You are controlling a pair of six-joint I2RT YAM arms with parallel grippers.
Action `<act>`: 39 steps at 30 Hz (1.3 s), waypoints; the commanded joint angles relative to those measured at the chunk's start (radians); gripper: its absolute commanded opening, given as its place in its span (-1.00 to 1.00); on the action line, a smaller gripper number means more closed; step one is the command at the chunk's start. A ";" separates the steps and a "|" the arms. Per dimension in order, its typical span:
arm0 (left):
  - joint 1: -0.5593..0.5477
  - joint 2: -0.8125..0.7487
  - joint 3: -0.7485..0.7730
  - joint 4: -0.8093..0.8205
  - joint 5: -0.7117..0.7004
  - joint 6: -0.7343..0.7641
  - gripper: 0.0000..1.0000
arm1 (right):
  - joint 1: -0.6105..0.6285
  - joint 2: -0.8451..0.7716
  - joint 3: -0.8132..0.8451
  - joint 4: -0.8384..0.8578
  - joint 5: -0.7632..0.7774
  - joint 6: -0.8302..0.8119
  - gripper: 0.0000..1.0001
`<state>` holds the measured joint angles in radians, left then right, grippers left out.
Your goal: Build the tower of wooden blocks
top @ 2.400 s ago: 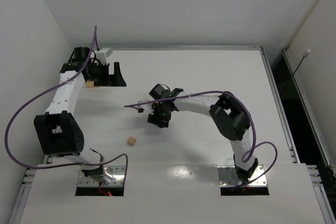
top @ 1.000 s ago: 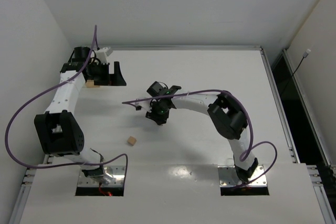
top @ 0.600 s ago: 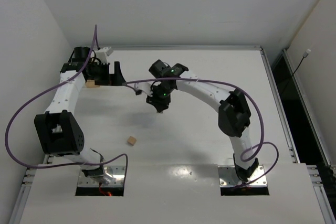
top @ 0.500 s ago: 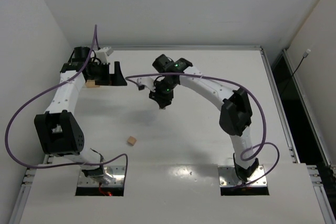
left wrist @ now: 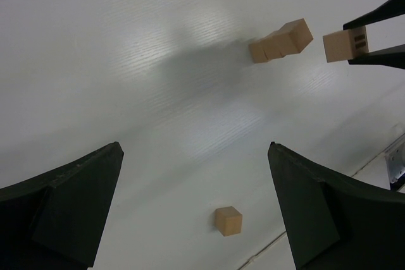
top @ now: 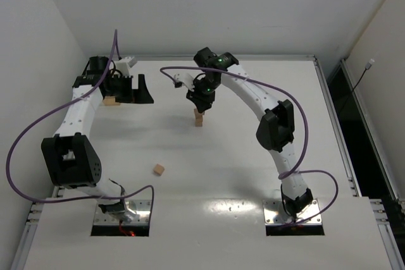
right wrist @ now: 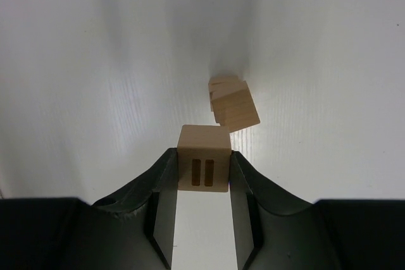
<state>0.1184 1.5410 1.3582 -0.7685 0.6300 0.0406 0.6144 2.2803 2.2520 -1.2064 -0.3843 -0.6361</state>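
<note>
The wood block tower [right wrist: 231,107], a thin column of small light tan wooden cubes, is seen standing on the counter just beyond and below the right claw's [right wrist: 203,157] fingertips. Its upper cubes are set slightly askew, and the exact count cannot be told. A further light tan wooden cube with two dark slots in one face [right wrist: 204,166] is pinched between the fingers of the right claw. It is held above the tower and a little to one side, apart from the top cube.

The task is judged partly done: a few cubes are stacked, and the held cube has yet to be centred and set down. Two more plain tan cubes are left unstacked. One loose cube [left wrist: 228,220] lies well apart from the left claw [left wrist: 195,156], towards the arm bases. Another cube [top: 111,100] lies just beside that claw. The left claw is spread wide and grips nothing.

The flat white counter [top: 266,175] is edged by a metal rim, and plain white walls [top: 221,11] are seen behind it and at both sides.
</note>
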 commanded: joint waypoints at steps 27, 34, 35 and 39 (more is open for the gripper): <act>-0.002 -0.010 -0.031 0.049 0.037 0.010 0.97 | 0.013 0.060 0.084 0.088 0.039 0.010 -1.00; -0.002 -0.010 -0.031 0.049 0.037 0.001 0.97 | 0.013 0.070 0.084 0.088 0.039 0.010 -1.00; -0.002 -0.010 -0.031 0.049 0.037 0.001 0.97 | 0.013 0.070 0.084 0.088 0.039 0.010 -1.00; -0.002 -0.010 -0.031 0.049 0.037 0.001 0.97 | 0.013 0.079 0.084 0.088 0.039 0.010 -1.00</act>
<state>0.1184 1.5410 1.3300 -0.7464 0.6407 0.0402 0.6209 2.3524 2.2990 -1.1324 -0.3401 -0.6281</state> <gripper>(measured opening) 0.986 0.295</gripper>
